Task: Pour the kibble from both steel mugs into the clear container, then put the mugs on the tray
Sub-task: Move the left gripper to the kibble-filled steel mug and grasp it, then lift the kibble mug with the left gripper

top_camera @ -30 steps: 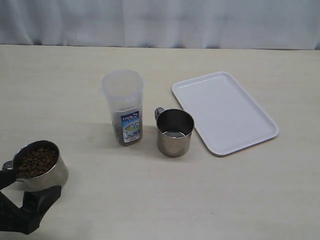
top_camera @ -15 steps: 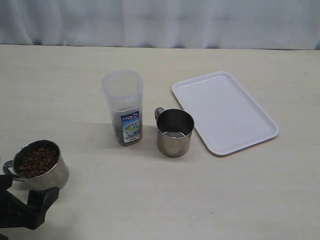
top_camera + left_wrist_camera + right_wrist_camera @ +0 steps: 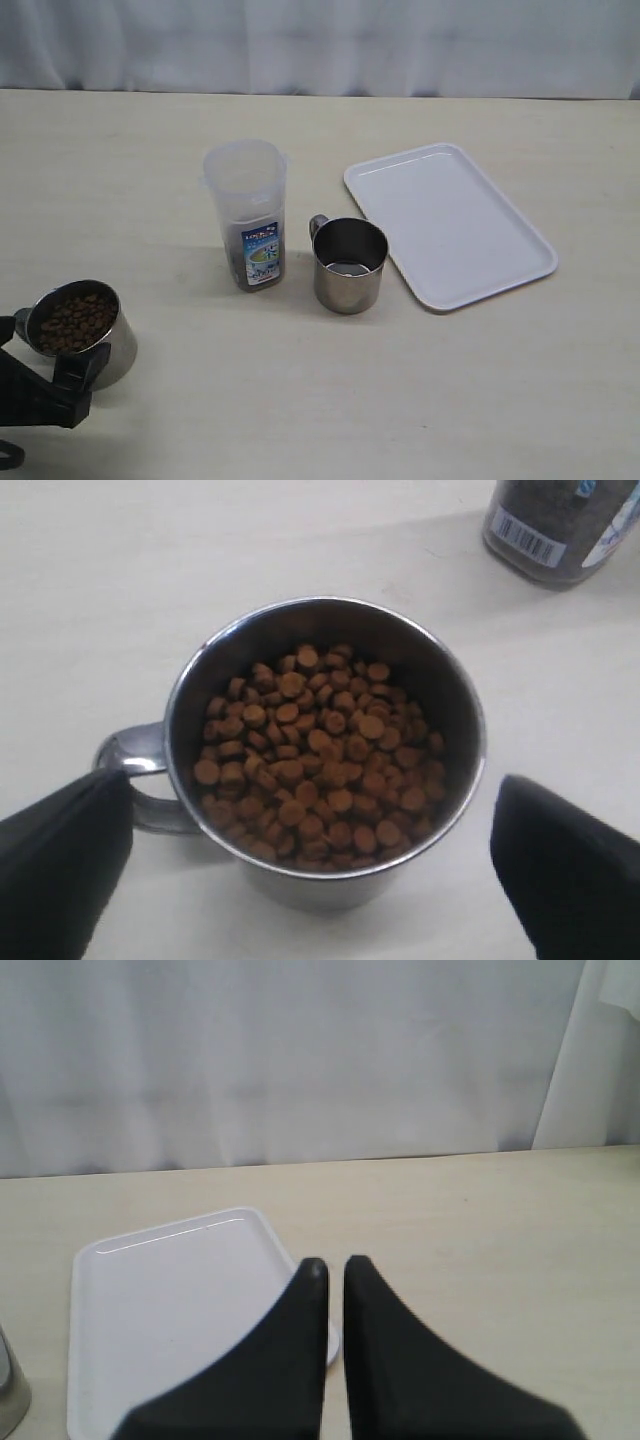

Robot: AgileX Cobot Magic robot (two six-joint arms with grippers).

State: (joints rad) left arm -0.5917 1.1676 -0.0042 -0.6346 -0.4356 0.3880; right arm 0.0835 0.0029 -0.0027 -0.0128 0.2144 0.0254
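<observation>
A steel mug (image 3: 80,335) full of brown kibble (image 3: 72,320) stands at the table's front left. My left gripper (image 3: 45,352) is open, with one black finger (image 3: 60,865) by the handle and the other off the far side, neither touching the mug (image 3: 325,740). The clear container (image 3: 247,210) stands mid-table with kibble in its lower part. Beside it a second steel mug (image 3: 350,265) stands upright, no kibble showing inside. The white tray (image 3: 450,225) lies to the right. My right gripper (image 3: 330,1265) is shut on nothing, above the table near the tray (image 3: 170,1310).
A pale curtain (image 3: 320,45) hangs along the table's far edge. The container's base (image 3: 560,520) shows past the full mug in the left wrist view. A sliver of the second mug (image 3: 8,1390) shows at the edge of the right wrist view.
My left gripper has moved a little away from the table's front edge, jaws still open around the full mug. The mug, container and tray have stayed put.
</observation>
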